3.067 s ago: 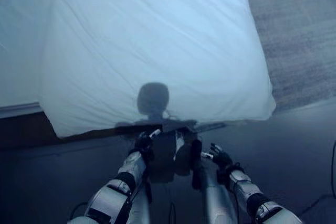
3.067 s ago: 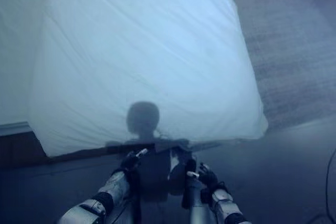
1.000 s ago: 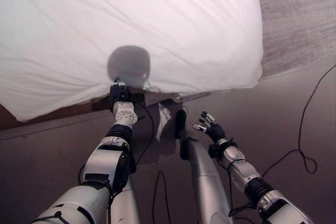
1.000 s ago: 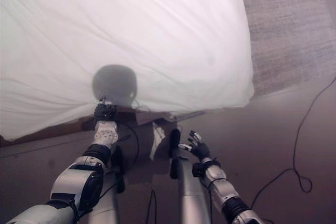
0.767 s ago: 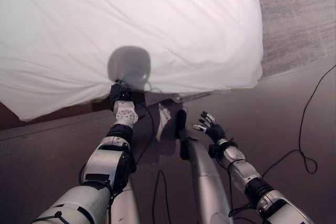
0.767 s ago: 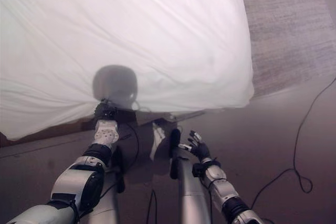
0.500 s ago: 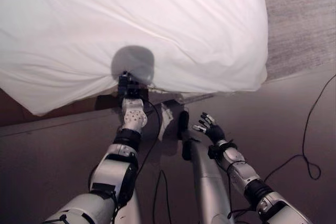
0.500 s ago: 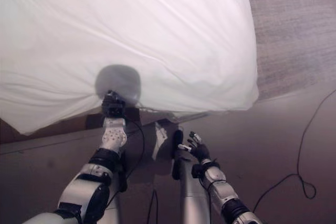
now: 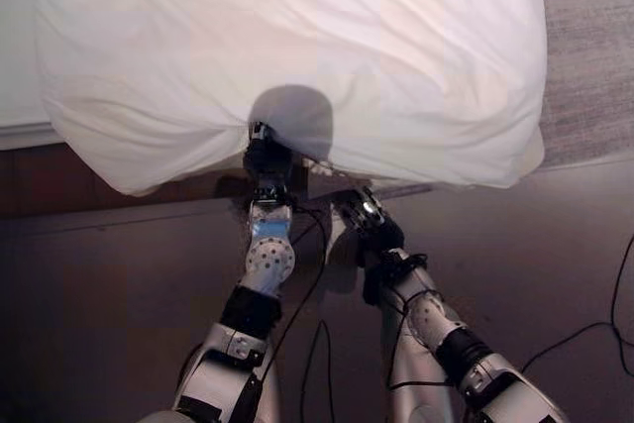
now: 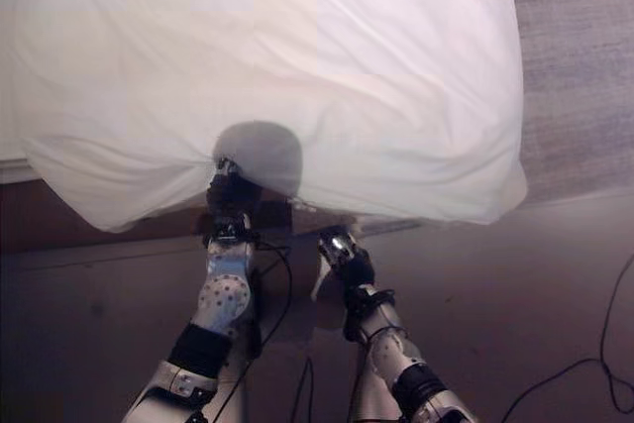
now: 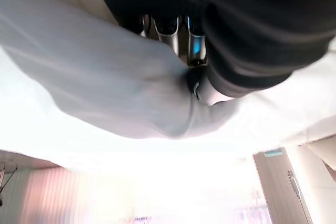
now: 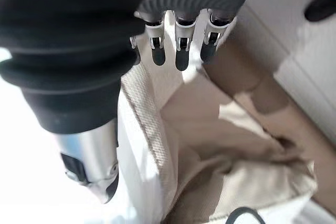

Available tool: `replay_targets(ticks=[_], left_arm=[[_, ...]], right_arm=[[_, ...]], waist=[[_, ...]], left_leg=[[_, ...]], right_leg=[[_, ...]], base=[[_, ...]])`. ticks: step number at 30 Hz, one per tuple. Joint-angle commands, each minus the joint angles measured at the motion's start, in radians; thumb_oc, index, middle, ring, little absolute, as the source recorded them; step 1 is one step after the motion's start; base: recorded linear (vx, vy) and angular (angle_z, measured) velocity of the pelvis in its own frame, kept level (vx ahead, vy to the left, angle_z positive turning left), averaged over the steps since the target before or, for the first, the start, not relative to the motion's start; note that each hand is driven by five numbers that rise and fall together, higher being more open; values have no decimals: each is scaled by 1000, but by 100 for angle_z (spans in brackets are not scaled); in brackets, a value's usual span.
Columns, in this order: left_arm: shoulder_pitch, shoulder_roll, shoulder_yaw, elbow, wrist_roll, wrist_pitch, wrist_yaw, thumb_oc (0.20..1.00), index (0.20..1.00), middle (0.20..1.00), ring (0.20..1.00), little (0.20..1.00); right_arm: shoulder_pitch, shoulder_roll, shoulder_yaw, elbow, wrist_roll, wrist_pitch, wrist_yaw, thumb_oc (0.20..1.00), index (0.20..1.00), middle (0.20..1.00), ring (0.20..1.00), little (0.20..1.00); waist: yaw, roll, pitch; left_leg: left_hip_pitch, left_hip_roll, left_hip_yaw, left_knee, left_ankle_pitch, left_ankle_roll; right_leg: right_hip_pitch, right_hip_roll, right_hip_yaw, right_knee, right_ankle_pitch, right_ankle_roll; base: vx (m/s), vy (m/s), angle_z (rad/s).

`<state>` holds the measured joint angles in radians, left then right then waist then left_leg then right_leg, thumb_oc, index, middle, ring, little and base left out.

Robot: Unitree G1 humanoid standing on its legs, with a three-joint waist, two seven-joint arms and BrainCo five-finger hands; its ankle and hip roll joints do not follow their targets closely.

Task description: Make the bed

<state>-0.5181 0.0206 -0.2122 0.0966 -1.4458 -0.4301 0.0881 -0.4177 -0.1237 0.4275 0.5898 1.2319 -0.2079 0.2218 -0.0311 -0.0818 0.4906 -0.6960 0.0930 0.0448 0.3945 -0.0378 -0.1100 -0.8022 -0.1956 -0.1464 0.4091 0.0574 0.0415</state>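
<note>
The white duvet is spread over the bed and hangs over its near edge, directly ahead of both hands. The left hand is raised to the duvet's overhanging hem, where the cloth is drawn into creases that run out from the hand to either side. In the left wrist view the fingers are curled into a fold of the white cloth, which is bunched against the palm, so the hem is gripped by this hand. Below and to the left of the hand, a strip of the dark bed base is seen under the duvet's lower edge.

The right hand is held lower, just to the right of the left hand and short of the hem, with the duvet's edge a little above it. In the right wrist view its fingers are held straight in a row and the thumb is set apart, so the hand is relaxed and nothing is grasped. Past those fingers a rumpled beige cloth with a woven edge is seen. Beyond the right hand, a grey carpet is seen beside the bed's far right corner, and a dark floor lies beneath both arms.
</note>
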Motion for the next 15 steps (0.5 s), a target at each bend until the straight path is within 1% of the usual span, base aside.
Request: replay_targets(ticks=[1, 5, 8, 9, 15], left_arm=[[-51, -29, -67, -214, 72, -22, -99, 200, 200, 200, 200, 200], [-51, -19, -84, -282, 108, -28, -92, 200, 200, 200, 200, 200], [-59, -18, -96, -317, 124, -34, -81, 200, 200, 200, 200, 200], [-70, -19, -99, -336, 139, -49, -67, 200, 200, 200, 200, 200], [-89, -16, -92, -395, 187, -78, -34, 200, 200, 200, 200, 200]], right_arm=[[20, 40, 28, -75, 113, 31, 71, 1000, 1000, 1000, 1000, 1000], [-8, 53, 67, -63, 136, 79, 92, 1000, 1000, 1000, 1000, 1000], [-29, 62, 73, -55, 151, 91, 88, 1000, 1000, 1000, 1000, 1000], [-47, 68, 73, -48, 166, 98, 89, 1000, 1000, 1000, 1000, 1000], [-83, 75, 37, -75, 223, 81, 86, 1000, 1000, 1000, 1000, 1000]], waist=[[17, 57, -35], [31, 66, -29], [39, 72, -26], [43, 75, -22], [53, 85, -18]], left_leg=[[-36, -66, -18, -94, 75, 67], [-26, -72, -22, -98, 77, 68], [-24, -73, -21, -98, 76, 70], [-24, -76, -23, -95, 76, 69], [-20, -80, -23, -93, 73, 73]], right_leg=[[31, 39, -35, -55, -21, 58], [35, 34, -35, -49, -23, 58], [39, 31, -38, -46, -25, 59], [41, 29, -40, -44, -25, 59], [44, 24, -43, -39, -29, 61]], base=[[-8, 4, 3], [1, 1, 1], [0, 6, 9], [-3, 4, 7], [3, 11, 4]])
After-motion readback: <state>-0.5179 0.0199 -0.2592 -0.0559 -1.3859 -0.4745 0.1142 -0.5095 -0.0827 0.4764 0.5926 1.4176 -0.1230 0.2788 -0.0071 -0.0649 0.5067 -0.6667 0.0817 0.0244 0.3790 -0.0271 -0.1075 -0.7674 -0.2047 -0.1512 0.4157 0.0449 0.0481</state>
